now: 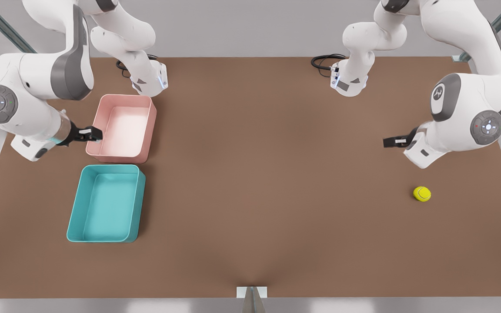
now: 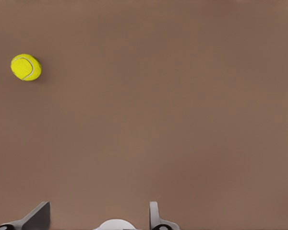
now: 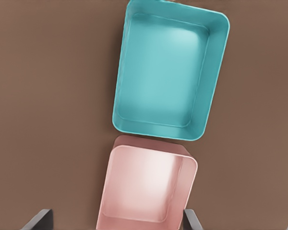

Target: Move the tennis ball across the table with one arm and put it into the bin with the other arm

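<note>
The tennis ball (image 1: 422, 193) (image 2: 26, 67) lies on the table (image 1: 255, 174) near the front view's right edge. My left gripper (image 1: 387, 141) (image 2: 98, 211) hovers open a short way behind the ball, on the side toward the table's middle, with nothing between its fingers. The teal bin (image 1: 76, 204) (image 3: 120, 96) stands empty at the front view's left. My right gripper (image 1: 96, 134) (image 3: 117, 218) hangs open over the outer rim of the pink tub, just behind the bin, holding nothing.
A pink tub (image 1: 124, 96) (image 3: 105, 191) stands empty directly behind the teal bin, nearly touching it. Both arm bases (image 1: 148, 80) (image 1: 348, 80) sit at the table's far edge with black cables beside them. A small bracket (image 1: 252, 292) marks the near edge.
</note>
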Motion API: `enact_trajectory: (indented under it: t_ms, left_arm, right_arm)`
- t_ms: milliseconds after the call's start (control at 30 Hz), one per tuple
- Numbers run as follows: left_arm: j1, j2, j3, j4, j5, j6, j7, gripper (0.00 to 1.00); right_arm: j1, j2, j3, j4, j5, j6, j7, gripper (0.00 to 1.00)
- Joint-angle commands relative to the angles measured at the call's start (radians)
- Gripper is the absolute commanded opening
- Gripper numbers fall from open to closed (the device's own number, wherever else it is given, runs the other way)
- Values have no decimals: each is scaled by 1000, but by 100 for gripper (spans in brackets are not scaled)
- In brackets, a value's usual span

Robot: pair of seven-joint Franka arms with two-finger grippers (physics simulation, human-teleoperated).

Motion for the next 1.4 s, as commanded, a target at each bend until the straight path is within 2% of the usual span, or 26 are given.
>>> enact_trajectory:
  t_ms: [0, 33, 67, 100, 133, 200, 233, 267, 300, 333, 500, 533, 700, 733, 900, 967, 1367]
  left_arm:
    - [-4, -3, 3, 1, -3, 81, 71, 100]
    - [-6, -4, 3, 1, -3, 73, 71, 100]
    - [-6, -4, 4, 1, -10, 67, 75, 91]
    - [-6, -1, 9, -1, 4, 72, 168, 26]
    - [-1, 10, 23, -41, 18, 190, 445, 21]
    - [43, 63, 61, -91, 15, 366, 810, 21]
    - [112, 111, 66, -114, -7, 420, 1229, 21]
    - [128, 157, 124, -130, -2, 471, 1686, 21]
    - [195, 214, 139, -138, -8, 506, 1911, 21]
    - [223, 234, 139, -144, -3, 558, 2079, 21]
    - [316, 381, 149, -139, -8, 770, 2498, 21]
    - [319, 410, 149, -136, -4, 839, 2517, 21]
    - [333, 468, 182, -134, 6, 866, 2504, 21]
    - [335, 481, 182, -138, 62, 889, 2434, 21]
    - [336, 508, 187, -138, 72, 848, 2259, 21]
    - [332, 508, 190, -136, 151, 851, 2142, 21]
    - [310, 548, 190, -113, 141, 883, 2145, 21]
  right_arm:
    - [0, -3, 2, -7, -14, 93, 31, 100]
    - [0, -3, 0, -9, -16, 93, 31, 100]
    - [2, -3, 0, -10, -19, 93, 34, 100]
    - [12, 12, -3, -7, -23, 87, 20, 100]
    - [14, 49, -8, -1, -20, 83, 5, 100]
    - [35, 49, 0, 1, -37, 113, 3, 100]
    - [38, 38, 0, -15, -37, 113, 6, 100]
    - [37, 43, 0, -7, -42, 114, 2, 100]
    - [38, 52, -2, 2, -51, 117, 5, 100]
    - [55, 50, 0, 4, -131, 117, 11, 100]
    - [54, 60, -2, 17, -99, 114, 8, 100]
    - [54, 60, -2, 17, -99, 114, 6, 100]
    - [49, 61, -2, 19, -99, 114, 6, 100]
    - [51, 64, -2, 19, -95, 114, 6, 100]
    - [48, 95, -3, 37, -74, 116, 6, 100]
    - [46, 96, -5, 37, -72, 114, 6, 100]
    - [46, 96, -5, 37, -69, 113, 5, 100]
